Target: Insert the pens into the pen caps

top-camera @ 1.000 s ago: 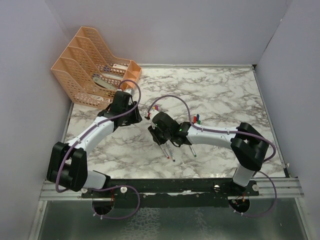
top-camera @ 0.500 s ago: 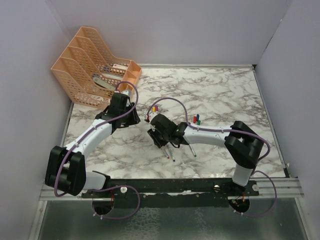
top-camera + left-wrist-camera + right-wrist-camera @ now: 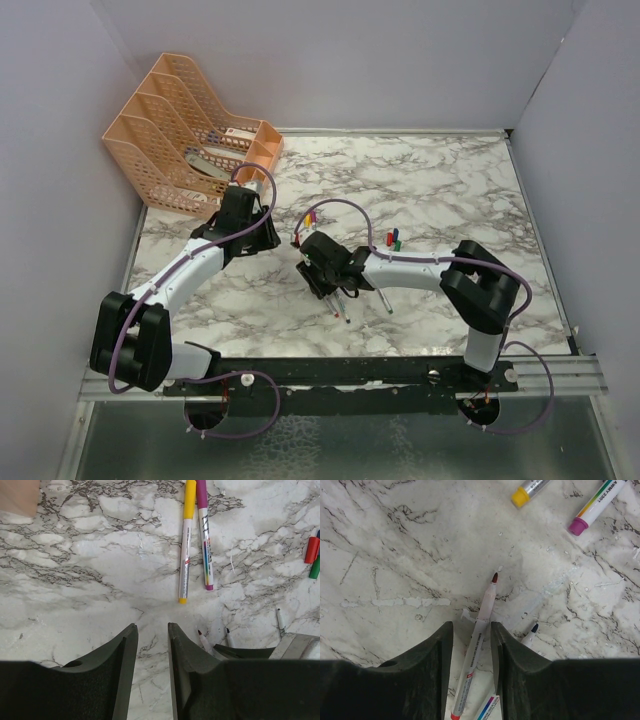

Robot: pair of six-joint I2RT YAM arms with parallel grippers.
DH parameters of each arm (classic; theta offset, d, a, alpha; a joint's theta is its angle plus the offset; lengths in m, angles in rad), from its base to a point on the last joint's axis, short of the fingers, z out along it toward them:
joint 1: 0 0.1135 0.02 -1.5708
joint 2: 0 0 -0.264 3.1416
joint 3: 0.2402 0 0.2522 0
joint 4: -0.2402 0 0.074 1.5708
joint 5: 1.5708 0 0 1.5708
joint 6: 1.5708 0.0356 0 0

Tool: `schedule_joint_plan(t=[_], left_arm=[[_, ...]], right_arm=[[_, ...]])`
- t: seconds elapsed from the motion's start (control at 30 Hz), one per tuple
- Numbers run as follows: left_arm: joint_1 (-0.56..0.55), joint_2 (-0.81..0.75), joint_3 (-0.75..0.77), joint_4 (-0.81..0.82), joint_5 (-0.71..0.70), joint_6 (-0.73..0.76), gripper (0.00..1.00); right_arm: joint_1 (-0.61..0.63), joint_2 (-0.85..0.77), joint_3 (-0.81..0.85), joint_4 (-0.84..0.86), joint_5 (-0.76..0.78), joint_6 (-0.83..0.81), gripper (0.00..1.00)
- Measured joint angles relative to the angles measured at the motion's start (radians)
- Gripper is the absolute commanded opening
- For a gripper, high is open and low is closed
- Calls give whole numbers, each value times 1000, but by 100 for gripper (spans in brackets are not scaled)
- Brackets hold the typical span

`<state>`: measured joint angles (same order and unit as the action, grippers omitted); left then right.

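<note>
Top external: left hand (image 3: 264, 233) hangs over the marble table (image 3: 450, 180), left of centre, not far from the orange trays (image 3: 190, 150) in the far-left corner. Right hand (image 3: 312, 262) is mid-table, just right of the left one, close but apart. Capped pens (image 3: 311, 216), one yellow and one purple, lie side by side just beyond the right hand. Loose caps (image 3: 392, 239) (red, green, blue) cluster further right, beside the right forearm. Uncapped pens (image 3: 386, 304) stick out on the near side of the right arm. Fingers are too small here to read.

Left wrist: fingers (image 3: 125, 655) stand a narrow gap apart w/ nothing btwn them, only bare marble. Beyond the tips lie the yellow-capped pen (image 3: 185, 550) and purple-capped pen (image 3: 205, 540), parallel and nearly touching. Red cap (image 3: 311, 550) and green cap (image 3: 315, 568) sit at the right edge of the frame. Three uncapped pen tips show at lower right, partly hidden by the right arm.

Right wrist: fingers (image 3: 440, 655) are spread, one each side of the red-tip pen (image 3: 482, 607), whose tip points away from the hand. A gap shows on both sides, so it's not pinched. Dark-tip pen (image 3: 531, 631) lies just right of the right finger. The yellow and purple ends of the capped pens show at the top right of the frame.
</note>
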<state>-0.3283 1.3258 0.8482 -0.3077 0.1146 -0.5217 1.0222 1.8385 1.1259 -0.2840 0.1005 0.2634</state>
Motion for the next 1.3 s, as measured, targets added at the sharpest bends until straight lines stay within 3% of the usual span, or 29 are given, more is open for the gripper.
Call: schedule_joint_plan(t=[0.13, 0.4, 0.7, 0.97, 1.3], left_arm=[[0, 0, -3, 0, 0, 0, 34], [4, 0, -9, 0, 0, 0, 34], [13, 0, -9, 0, 0, 2, 34], [14, 0, -9, 0, 9, 24, 33], [15, -30, -49, 84, 71, 62, 33]], right_arm=[[0, 14, 0, 0, 6, 10, 32], [-2, 17, 0, 0, 15, 35, 2], [-2, 20, 13, -13, -2, 39, 1], [-1, 24, 136, -60, -32, 49, 1], [-19, -46, 194, -53, 149, 115, 1]])
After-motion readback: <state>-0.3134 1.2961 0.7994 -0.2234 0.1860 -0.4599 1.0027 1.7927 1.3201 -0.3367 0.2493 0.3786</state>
